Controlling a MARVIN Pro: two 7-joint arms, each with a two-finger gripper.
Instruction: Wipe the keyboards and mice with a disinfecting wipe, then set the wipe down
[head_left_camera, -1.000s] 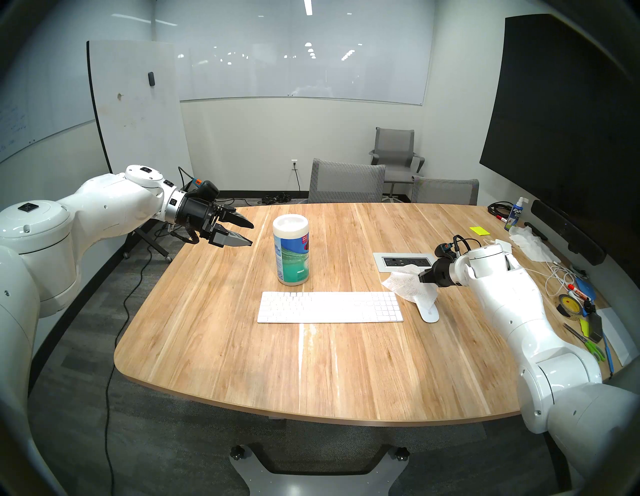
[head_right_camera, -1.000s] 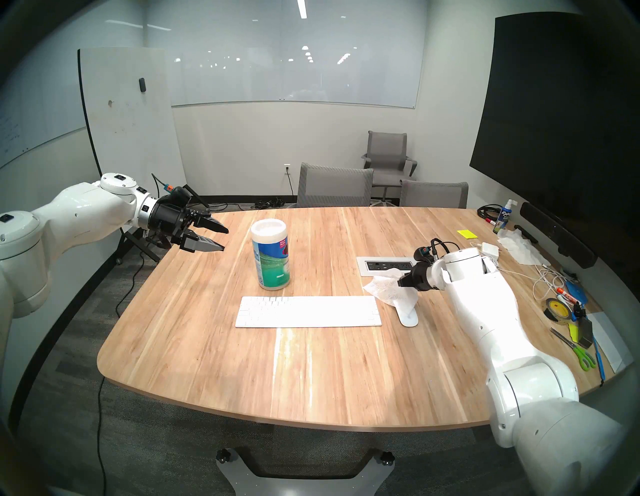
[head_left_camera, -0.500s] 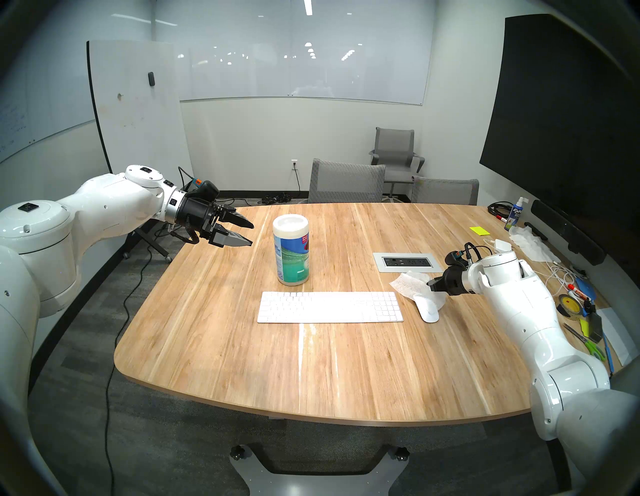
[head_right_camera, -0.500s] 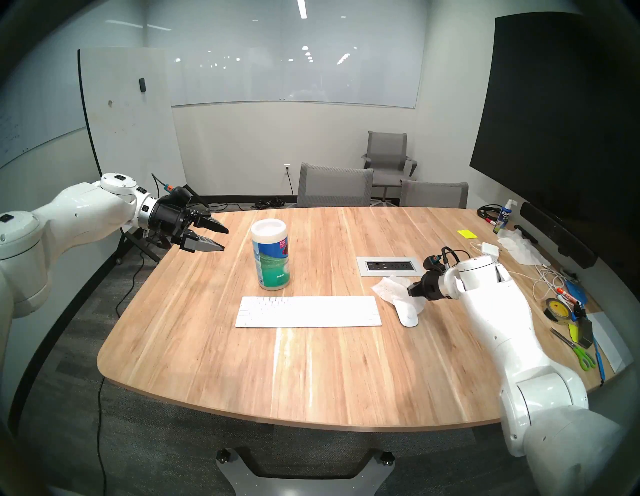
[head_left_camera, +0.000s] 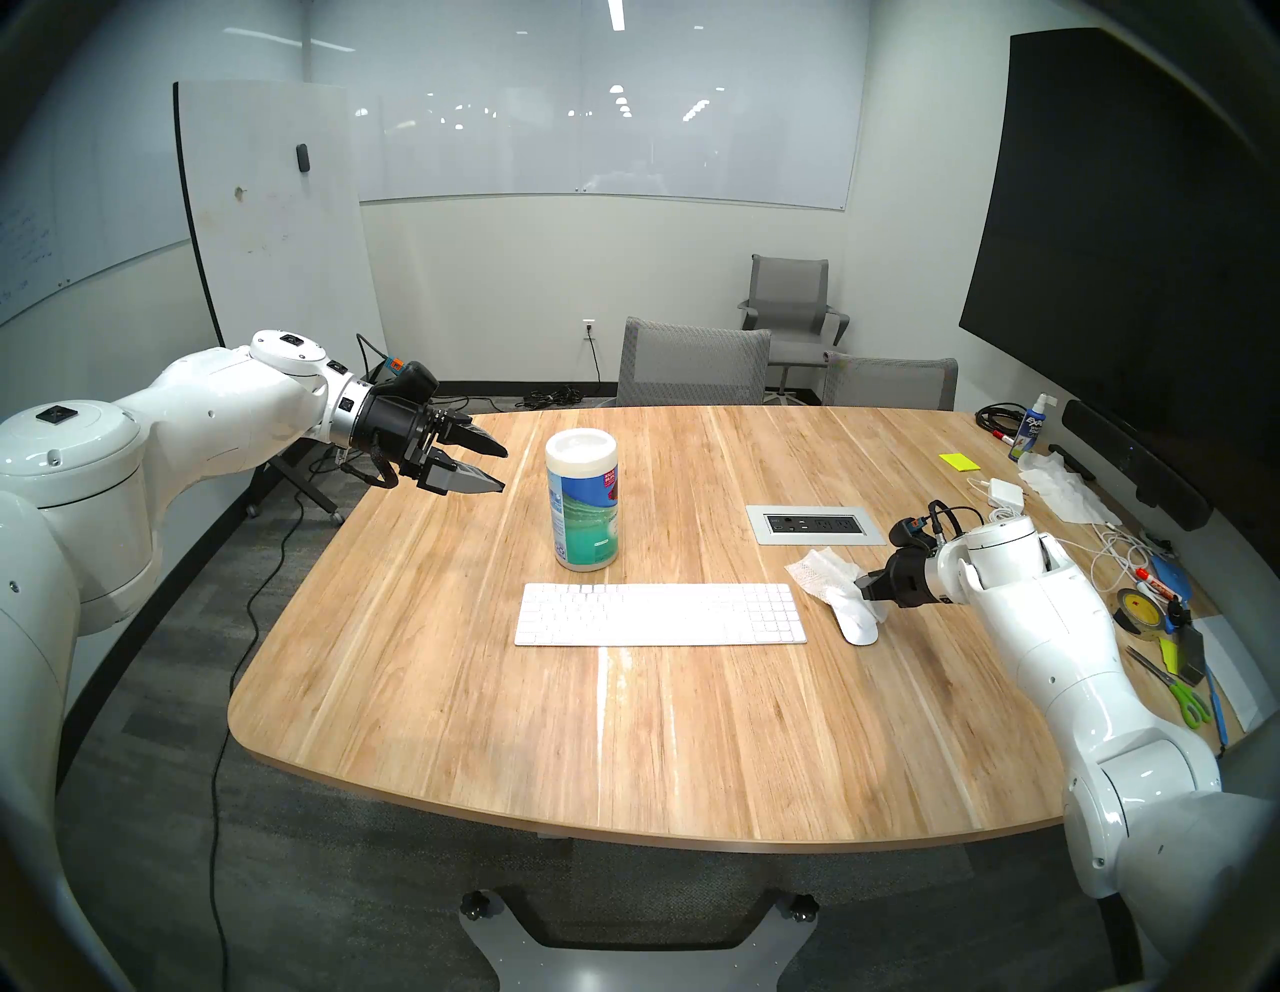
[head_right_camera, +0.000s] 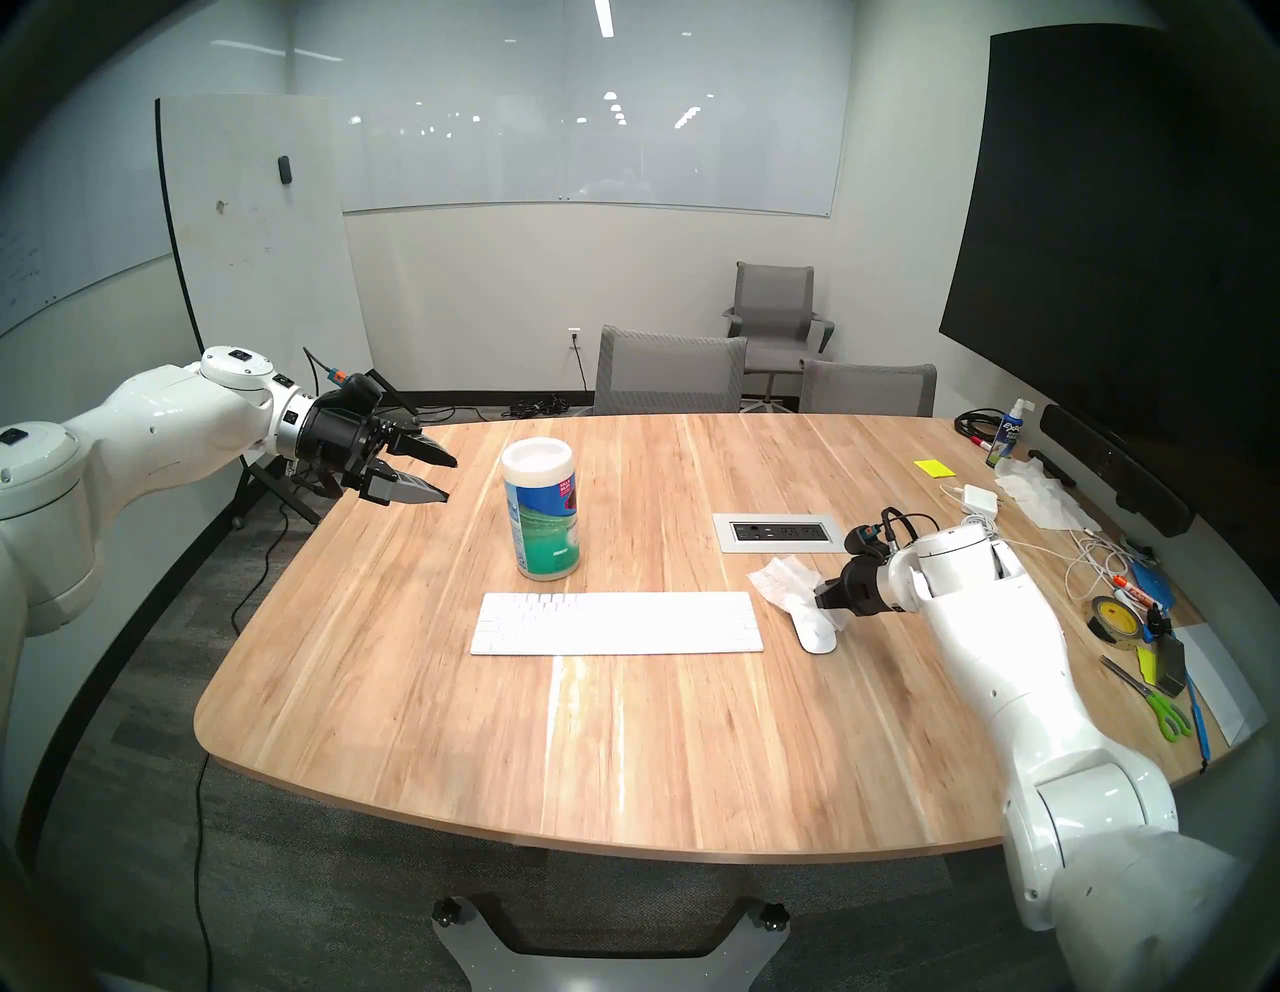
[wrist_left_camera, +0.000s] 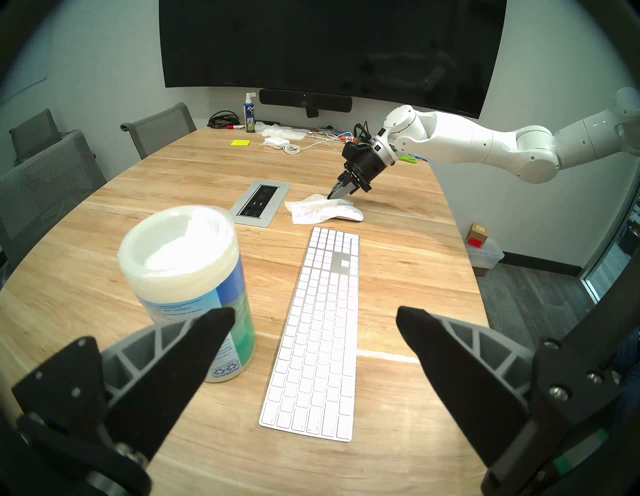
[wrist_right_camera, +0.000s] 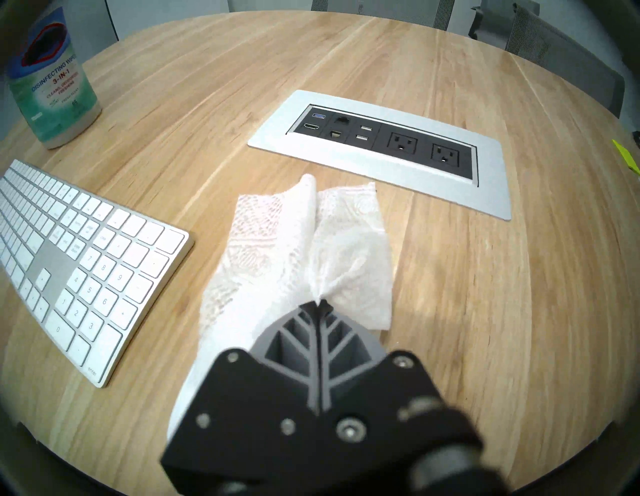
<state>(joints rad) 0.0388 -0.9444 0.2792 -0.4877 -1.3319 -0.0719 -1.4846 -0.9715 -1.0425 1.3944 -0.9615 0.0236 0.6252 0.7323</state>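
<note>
The white keyboard (head_left_camera: 659, 614) lies flat in the middle of the wooden table (head_left_camera: 623, 748). The white mouse (head_left_camera: 857, 622) lies just right of it, its far half covered by the white wipe (head_left_camera: 817, 571). My right gripper (head_left_camera: 862, 587) is shut on the wipe and presses it down on the mouse. In the right wrist view the closed fingertips (wrist_right_camera: 318, 306) pinch the wipe (wrist_right_camera: 294, 242), with the keyboard (wrist_right_camera: 69, 256) to the left. My left gripper (head_left_camera: 495, 465) is open and empty, hovering over the table's far left, left of the wipes canister (head_left_camera: 582, 509).
A silver power outlet panel (head_left_camera: 816, 524) is set into the table behind the mouse. Cables, a charger (head_left_camera: 1006, 493), tape, scissors (head_left_camera: 1177, 693) and a crumpled tissue (head_left_camera: 1063, 493) crowd the right edge. Grey chairs (head_left_camera: 692, 364) stand at the far side.
My right gripper has moved right and down with the wipe, pressing it onto the mouse, whose far end it already covered. The left arm has not moved.
</note>
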